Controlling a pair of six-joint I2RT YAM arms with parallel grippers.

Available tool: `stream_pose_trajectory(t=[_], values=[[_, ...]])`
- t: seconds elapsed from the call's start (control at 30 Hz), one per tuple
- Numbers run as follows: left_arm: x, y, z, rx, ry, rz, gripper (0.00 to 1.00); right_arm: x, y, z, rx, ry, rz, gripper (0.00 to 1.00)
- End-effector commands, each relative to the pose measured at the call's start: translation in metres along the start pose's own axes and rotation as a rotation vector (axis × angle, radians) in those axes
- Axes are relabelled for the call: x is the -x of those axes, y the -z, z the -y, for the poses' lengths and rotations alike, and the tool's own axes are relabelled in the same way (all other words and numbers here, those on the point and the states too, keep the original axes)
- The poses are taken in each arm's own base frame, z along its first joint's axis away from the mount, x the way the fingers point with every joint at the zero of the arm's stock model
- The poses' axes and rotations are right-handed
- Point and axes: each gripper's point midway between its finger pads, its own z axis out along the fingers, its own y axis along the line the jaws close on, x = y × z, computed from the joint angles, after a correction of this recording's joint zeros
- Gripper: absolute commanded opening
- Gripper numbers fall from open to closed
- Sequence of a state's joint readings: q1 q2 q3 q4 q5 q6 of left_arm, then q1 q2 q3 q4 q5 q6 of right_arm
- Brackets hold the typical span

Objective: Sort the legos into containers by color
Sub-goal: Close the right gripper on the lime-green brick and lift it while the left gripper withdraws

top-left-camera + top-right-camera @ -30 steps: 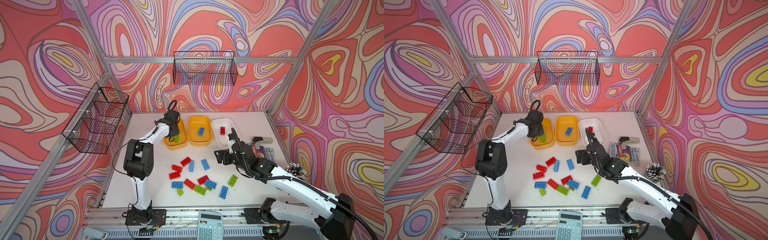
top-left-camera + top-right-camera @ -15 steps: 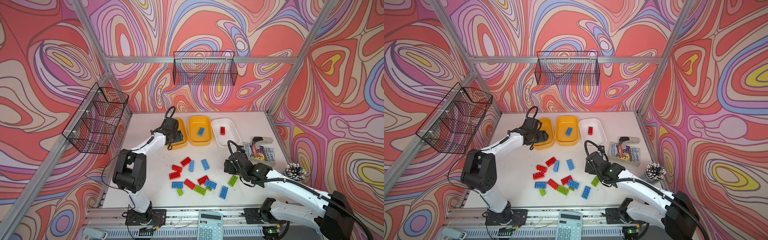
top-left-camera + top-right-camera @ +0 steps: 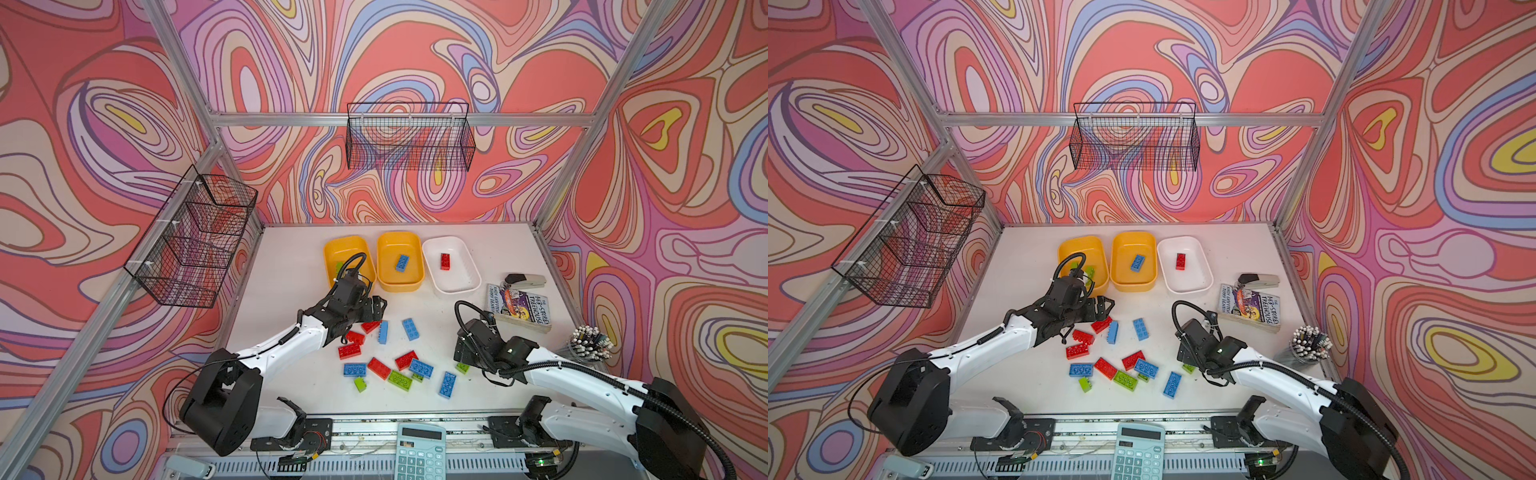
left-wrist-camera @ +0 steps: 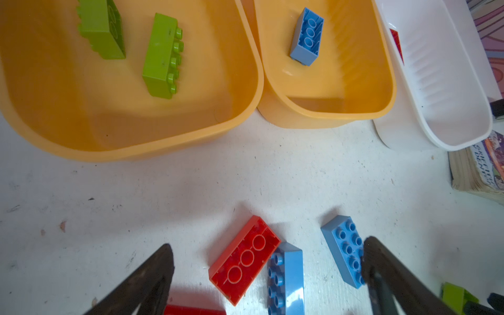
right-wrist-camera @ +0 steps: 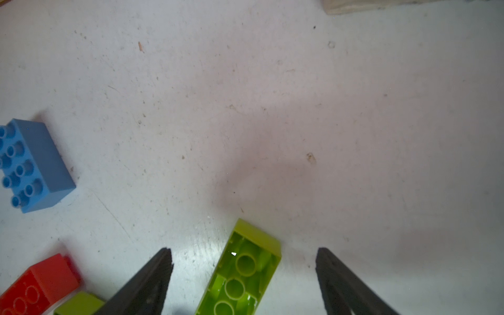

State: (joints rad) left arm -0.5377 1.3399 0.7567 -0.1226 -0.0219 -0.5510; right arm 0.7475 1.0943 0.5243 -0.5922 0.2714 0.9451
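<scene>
My right jaws stand spread astride one upturned green brick [image 5: 242,272] on the table [image 3: 291,299], right of the loose bricks [image 3: 379,368], lengthwise along my reach. My left jaws are spread too. The far tubs [image 3: 401,286] hold two greens [image 4: 162,56], one blue [image 4: 307,35] and one red [image 3: 445,261].

you face swirled red and lilac walls [image 3: 415,50], aluminium rails [image 3: 291,119], two black wire baskets [image 3: 409,141], a scuffed white desk [image 3: 291,266].

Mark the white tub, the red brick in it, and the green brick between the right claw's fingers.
white tub [image 3: 462,272]: in a top view, on its bare floor.
red brick [image 3: 445,261]: in a top view, on its middle.
green brick [image 5: 242,272]: in the right wrist view, on its upturned hollow underside.
</scene>
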Motion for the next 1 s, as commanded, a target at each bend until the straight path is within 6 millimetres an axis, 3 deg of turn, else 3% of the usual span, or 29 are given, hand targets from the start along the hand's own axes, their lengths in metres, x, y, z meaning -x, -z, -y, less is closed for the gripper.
stream_pose_trajectory(t=[0.0, 0.43, 0.67, 0.73, 0.87, 0.97], values=[[0.009, 0.011, 0.009, -0.048, 0.016, 0.053, 0.94, -0.004, 0.0, 0.0, -0.005, -0.03, -0.018, 0.84], [0.006, 0.032, -0.001, -0.034, -0.005, 0.084, 0.95, -0.026, -0.008, -0.002, 0.013, -0.032, -0.101, 0.62], [-0.001, 0.038, -0.009, -0.014, -0.009, 0.09, 0.95, -0.034, -0.02, -0.005, -0.003, -0.015, -0.141, 0.42], [-0.002, 0.042, -0.012, -0.003, -0.012, 0.095, 0.95, -0.032, -0.019, -0.007, -0.003, -0.01, -0.138, 0.34], [-0.002, 0.049, -0.019, 0.021, -0.011, 0.109, 0.95, -0.016, -0.009, -0.015, 0.003, -0.003, -0.089, 0.31], [-0.004, 0.054, -0.024, 0.037, -0.009, 0.118, 0.95, 0.004, 0.001, -0.033, 0.032, 0.025, -0.041, 0.31]])
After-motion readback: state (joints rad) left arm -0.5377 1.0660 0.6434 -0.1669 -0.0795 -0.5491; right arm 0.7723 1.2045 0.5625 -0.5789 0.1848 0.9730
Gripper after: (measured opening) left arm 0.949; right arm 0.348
